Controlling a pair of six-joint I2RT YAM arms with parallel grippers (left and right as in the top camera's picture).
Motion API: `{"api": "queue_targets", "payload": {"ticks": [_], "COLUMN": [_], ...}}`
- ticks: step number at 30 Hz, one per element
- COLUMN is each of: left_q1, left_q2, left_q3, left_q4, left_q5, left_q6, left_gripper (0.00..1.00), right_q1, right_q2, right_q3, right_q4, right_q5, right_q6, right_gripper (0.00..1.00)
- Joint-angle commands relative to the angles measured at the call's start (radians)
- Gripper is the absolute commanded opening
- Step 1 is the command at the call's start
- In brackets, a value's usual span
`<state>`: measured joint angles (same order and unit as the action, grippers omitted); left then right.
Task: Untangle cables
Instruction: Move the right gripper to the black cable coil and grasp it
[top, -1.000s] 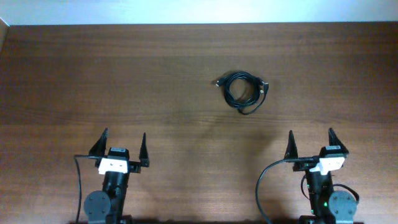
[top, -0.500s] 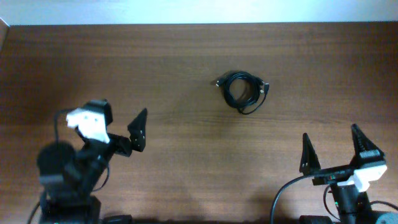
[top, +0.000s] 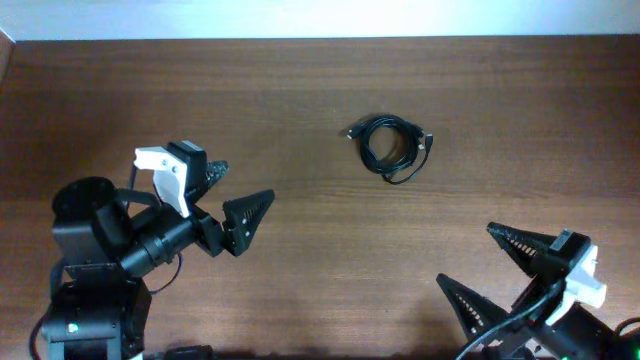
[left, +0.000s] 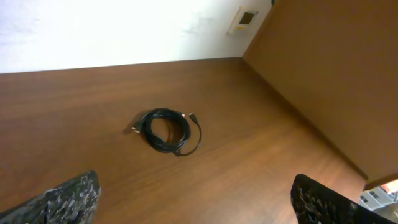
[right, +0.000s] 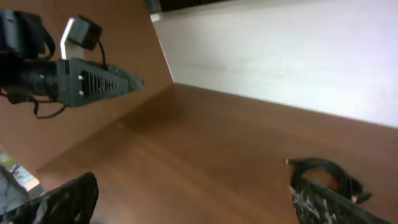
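And they're off! A second ago both arms sat parked at the near edge of the table (top: 300, 90) with their claws pointing straight ahead. Now both have lifted out of that pose.

The left gripper (top: 248, 182) has swung up and turned towards the middle of the table. Its fingers are spread wide and there's nothing between them. From its wrist camera the two fingertips (left: 68, 196) sit at the bottom corners of the view, far apart, with the cable ahead of them.

The right gripper (top: 465, 255) has rolled over and drifted to the near right corner. It's also gaping fully open and holding nothing.

The black cable (top: 372, 150) hasn't budged. It lies as a small loose coil on the far side of the table, right of centre, well apart from both claws. One plug end (top: 350, 132) pokes out on its left and another (top: 425, 140) on its right. The left wrist view has the coil (left: 147, 129) squarely ahead. The right wrist view only catches it (right: 329, 167) low at the right edge.

So the approach has started, but no untangling yet, since nobody has touched the cable. To my eye the left arm is better lined up for the first reach. I'd expect each claw to need a different strand or end, so the loops can be drawn apart rather than dragged along as one bundle.
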<state>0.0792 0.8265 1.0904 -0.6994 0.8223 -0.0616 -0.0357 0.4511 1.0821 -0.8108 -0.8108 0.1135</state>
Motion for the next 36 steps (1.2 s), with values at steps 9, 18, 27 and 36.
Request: {"api": "queue_targets", "payload": {"ticks": [9, 18, 27, 36], "left_q1": [0.002, -0.014, -0.213, -0.274], "left_q2": [0.107, 0.167, 0.196, 0.139], "left_q3": [0.02, 0.023, 0.089, 0.098], "left_q4": [0.101, 0.107, 0.103, 0.244], "left_q5": [-0.171, -0.259, -0.377, -0.217], "left_q6": [-0.359, -0.497, -0.46, -0.469], "left_gripper": [0.98, 0.86, 0.96, 0.99], "right_q1": [0.005, 0.005, 0.059, 0.154], "right_q2": [0.352, 0.703, 0.929, 1.223], "right_q3": [0.014, 0.114, 0.13, 0.13], "right_q4": [0.122, 0.171, 0.18, 0.276], "right_q5": [0.418, 0.542, 0.602, 0.603], "right_q6": [0.33, 0.367, 0.366, 0.447], "right_gripper": [0.97, 0.97, 0.99, 0.99]}}
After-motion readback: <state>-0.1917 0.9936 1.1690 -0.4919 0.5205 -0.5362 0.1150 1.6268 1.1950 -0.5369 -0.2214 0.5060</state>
